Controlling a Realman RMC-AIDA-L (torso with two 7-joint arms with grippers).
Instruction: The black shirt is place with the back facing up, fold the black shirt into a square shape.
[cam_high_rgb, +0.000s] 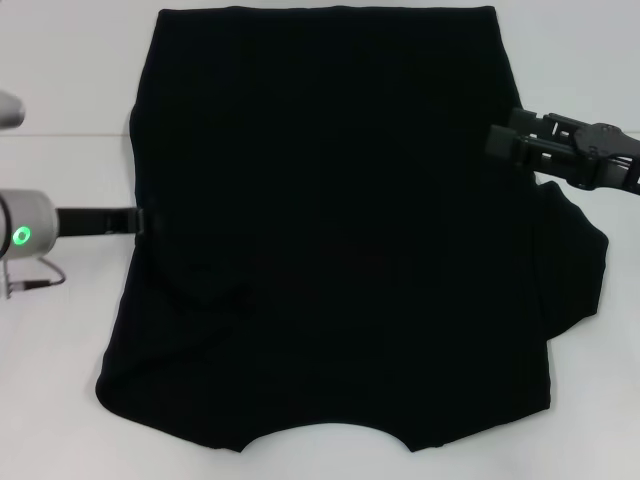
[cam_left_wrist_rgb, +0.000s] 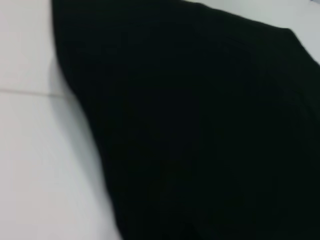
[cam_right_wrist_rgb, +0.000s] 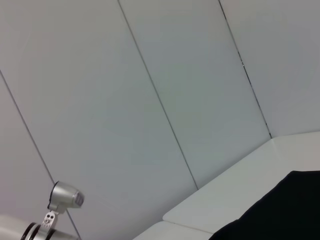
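Observation:
The black shirt (cam_high_rgb: 330, 220) lies spread flat on the white table (cam_high_rgb: 60, 400), plain side up, with its curved neckline at the near edge. One sleeve (cam_high_rgb: 578, 270) sticks out on the right; the left side runs straight. My left gripper (cam_high_rgb: 145, 222) reaches in at a downward slant from the left and meets the shirt's left edge at mid-height. My right gripper (cam_high_rgb: 505, 142) hovers at the shirt's right edge, farther back. Black cloth (cam_left_wrist_rgb: 200, 130) fills most of the left wrist view. The right wrist view catches only a corner of the shirt (cam_right_wrist_rgb: 280, 210).
Bare white table borders the shirt on both sides and along the near edge. A panelled grey wall (cam_right_wrist_rgb: 150, 75) stands behind the table. A silver part (cam_right_wrist_rgb: 64, 196) shows low in the right wrist view.

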